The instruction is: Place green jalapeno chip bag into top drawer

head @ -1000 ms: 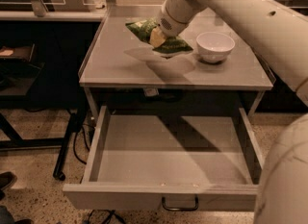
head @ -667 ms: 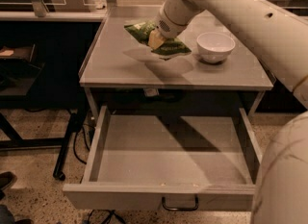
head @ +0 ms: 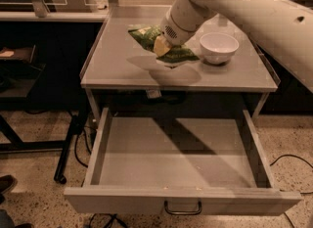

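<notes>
**Bag in the grip, up off the table, drawer open below**

Here we go: gripper (head: 163,47) sits over the middle-back of the table (head: 117,60), hanging off the big white arm (head: 244,2) that comes in from the top right. It's clenched on the green chip bag (head: 145,35). The bag sticks out both sides of it: one crinkled end up and to the left, the other end down and to the right. A yellowish bit shows right at the grip, approx. where the fingers meet the bag.

The bag looks clear of the tabletop. There's a soft shadow (head: 171,73) on the grey surface just below the gripper and a touch nearer the camera, apart from the bag's edge.

Right of the gripper, near but not touching, is a white bowl (head: 219,47), upright on the table. The bag's right end comes close to it, with a gap between.

Well below the gripper and toward the camera, the top drawer (head: 122,163) is pulled all the way out, wide and shallow, inside grey. Its front panel faces the camera w/ a small dark handle (head: 183,208) at centre. The bag is not in the drawer yet; it's up at table level.

Lower left of the gripper, beside the drawer, a dark cable (head: 78,146) trails on the speckled floor (head: 44,173).
</notes>
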Robot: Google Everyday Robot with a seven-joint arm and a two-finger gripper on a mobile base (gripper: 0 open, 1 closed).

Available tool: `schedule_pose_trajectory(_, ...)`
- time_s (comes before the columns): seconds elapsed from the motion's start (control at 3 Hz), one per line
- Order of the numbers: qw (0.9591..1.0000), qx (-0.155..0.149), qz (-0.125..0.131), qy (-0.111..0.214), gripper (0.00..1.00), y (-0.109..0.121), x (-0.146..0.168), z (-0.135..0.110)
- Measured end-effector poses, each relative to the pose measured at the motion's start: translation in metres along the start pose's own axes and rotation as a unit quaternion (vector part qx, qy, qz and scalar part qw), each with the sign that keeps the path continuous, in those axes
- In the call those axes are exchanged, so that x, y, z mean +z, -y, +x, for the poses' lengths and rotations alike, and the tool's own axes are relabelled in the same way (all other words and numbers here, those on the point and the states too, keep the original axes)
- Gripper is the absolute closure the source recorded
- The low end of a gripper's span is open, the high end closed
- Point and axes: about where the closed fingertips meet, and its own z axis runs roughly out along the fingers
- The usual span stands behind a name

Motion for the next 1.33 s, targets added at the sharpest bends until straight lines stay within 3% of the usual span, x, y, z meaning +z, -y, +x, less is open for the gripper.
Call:
schedule_pose_trajectory(0.33,0.9998,0.017,0.001,-0.003,1.0,-0.0325,-0.035,0.0212)
schedule_pose_trajectory(1.33,0.9999,0.011,0.009,-0.002,1.0,-0.027,-0.036,0.0208)
